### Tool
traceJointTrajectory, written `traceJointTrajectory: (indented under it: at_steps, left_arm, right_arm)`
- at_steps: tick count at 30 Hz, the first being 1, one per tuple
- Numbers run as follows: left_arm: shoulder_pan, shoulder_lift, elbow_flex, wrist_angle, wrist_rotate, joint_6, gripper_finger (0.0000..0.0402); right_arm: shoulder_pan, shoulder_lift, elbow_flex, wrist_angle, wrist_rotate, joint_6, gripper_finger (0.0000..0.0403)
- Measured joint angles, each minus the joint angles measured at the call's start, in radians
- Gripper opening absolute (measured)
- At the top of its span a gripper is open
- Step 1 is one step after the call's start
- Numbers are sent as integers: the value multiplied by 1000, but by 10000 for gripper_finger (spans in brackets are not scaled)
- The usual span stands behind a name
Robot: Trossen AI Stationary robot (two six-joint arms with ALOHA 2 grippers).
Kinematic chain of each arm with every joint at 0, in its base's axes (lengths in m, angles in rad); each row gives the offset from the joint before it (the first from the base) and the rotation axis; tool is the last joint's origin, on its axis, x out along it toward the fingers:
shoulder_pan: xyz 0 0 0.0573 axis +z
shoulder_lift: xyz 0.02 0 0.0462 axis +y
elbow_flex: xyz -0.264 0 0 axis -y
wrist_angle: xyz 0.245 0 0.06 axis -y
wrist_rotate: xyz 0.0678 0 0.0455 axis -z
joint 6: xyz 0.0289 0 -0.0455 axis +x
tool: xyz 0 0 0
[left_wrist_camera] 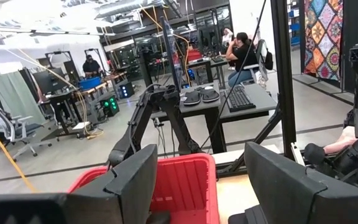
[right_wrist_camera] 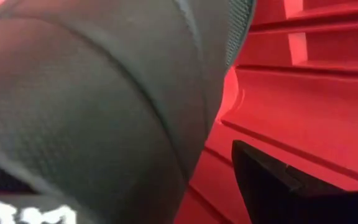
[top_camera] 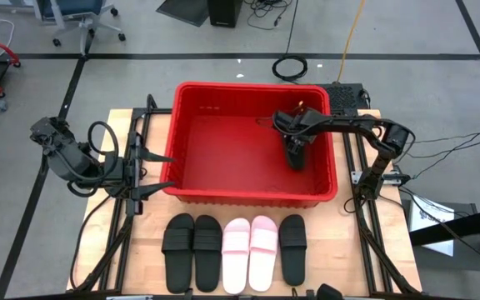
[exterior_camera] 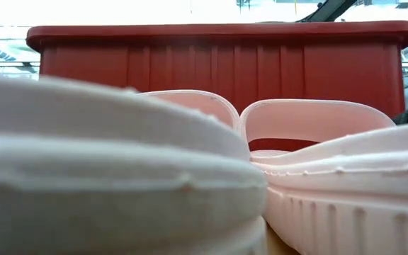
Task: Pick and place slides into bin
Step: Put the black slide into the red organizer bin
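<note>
High view: the right gripper (top_camera: 295, 154) fingers grip a black slide (top_camera: 297, 157) inside the bin (top_camera: 192, 93). Released askew, it could land propped against the wall. The left gripper (top_camera: 152, 172) waits open.

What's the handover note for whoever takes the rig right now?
Right gripper: inside the red bin, shut on a black slide, over the bin's right half; not let go yet.
Left gripper: open, parked at the bin's left wall, holding nothing.
On the table in front of the bin, in a row: two black slides, two pink slides, one black slide.
Done: none visibly lying loose in the bin.
Left: drop this one, then five more.
</note>
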Motion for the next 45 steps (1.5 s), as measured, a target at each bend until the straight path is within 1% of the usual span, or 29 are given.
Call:
traceJointTrajectory:
  at_steps: [7, 12, 16, 21, 27, 34, 37, 41, 45]
  left_arm:
    - [0, 0, 0, 5, 0, 4, 248]
    - [0, 0, 0, 5, 0, 4, 248]
    - [0, 0, 0, 4, 0, 2, 248]
    - [0, 0, 0, 1, 0, 0, 248]
    - [0, 0, 0, -6, 0, 0, 248]
    - [0, 0, 0, -5, 0, 0, 248]
    - [0, 0, 0, -5, 0, 0, 248]
    - [0, 0, 0, -6, 0, -3, 248]
    - [0, 0, 0, -9, 0, -4, 248]
  right_arm:
    - [0, 0, 38, -5, -2, -22, 169]
    - [0, 0, 137, -123, -2, -18, 169]
    - [0, 0, 179, -208, -2, -10, 169]
    - [-6, 0, 180, -263, -54, -7, 169]
    - [-14, 0, 180, -300, -41, 21, 169]
    - [-32, 0, 180, -378, -127, 14, 169]
    - [-38, 0, 180, -382, -144, -1, 169]
    - [-51, 0, 180, -367, -230, -34, 169]
    - [-60, 0, 180, -341, -209, -31, 169]
